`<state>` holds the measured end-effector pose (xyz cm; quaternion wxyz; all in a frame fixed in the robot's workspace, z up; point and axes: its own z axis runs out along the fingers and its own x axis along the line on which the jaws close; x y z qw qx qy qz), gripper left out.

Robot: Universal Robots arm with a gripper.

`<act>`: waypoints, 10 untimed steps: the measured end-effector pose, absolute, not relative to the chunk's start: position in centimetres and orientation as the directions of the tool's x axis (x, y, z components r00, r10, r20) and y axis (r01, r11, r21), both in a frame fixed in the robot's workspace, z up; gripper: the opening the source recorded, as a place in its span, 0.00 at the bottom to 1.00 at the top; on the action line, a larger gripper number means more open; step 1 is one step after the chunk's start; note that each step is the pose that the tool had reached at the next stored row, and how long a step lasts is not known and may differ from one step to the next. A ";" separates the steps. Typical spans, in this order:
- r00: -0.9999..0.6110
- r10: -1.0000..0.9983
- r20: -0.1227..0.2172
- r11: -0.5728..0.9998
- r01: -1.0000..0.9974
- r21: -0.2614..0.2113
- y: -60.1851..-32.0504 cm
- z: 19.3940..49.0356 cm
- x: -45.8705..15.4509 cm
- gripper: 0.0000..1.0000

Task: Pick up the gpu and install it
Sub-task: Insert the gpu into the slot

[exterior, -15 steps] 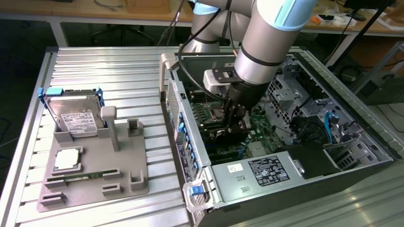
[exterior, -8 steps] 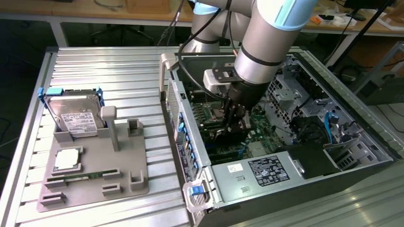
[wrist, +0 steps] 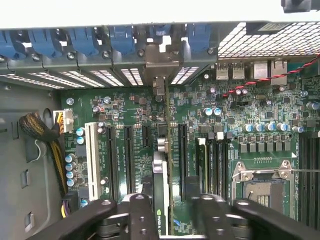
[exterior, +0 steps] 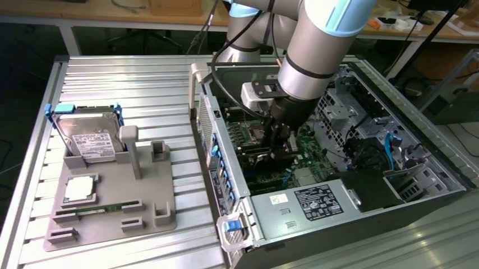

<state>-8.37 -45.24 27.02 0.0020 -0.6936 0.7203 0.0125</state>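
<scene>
Gripper (wrist: 167, 212) sits low inside the open PC case (exterior: 314, 224). Jaws stand on either side of the gpu (wrist: 161, 185); grip or clearance cannot be told. Gpu stands edge-on in a motherboard (wrist: 135, 120) slot, its bracket at the rear panel. Blue slot clips (wrist: 82, 40) behind. Socket (wrist: 262, 187) alongside. Hard drive (exterior: 90, 137) on the counter (exterior: 127, 78) fixture.

End effector (exterior: 279, 147) inside open computer case (exterior: 389, 185).
</scene>
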 end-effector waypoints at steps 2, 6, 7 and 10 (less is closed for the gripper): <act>-0.038 -0.999 -0.020 0.038 -0.999 0.016 -45.2 27.2 -8.4 0.46; -0.038 -0.999 -0.020 0.038 -0.999 0.015 -45.2 28.6 -8.4 0.46; -0.038 -0.999 -0.020 0.037 -0.999 0.015 -45.2 28.7 -8.4 0.46; -0.038 -0.999 -0.015 0.038 -0.999 0.015 -45.2 28.7 -8.4 0.45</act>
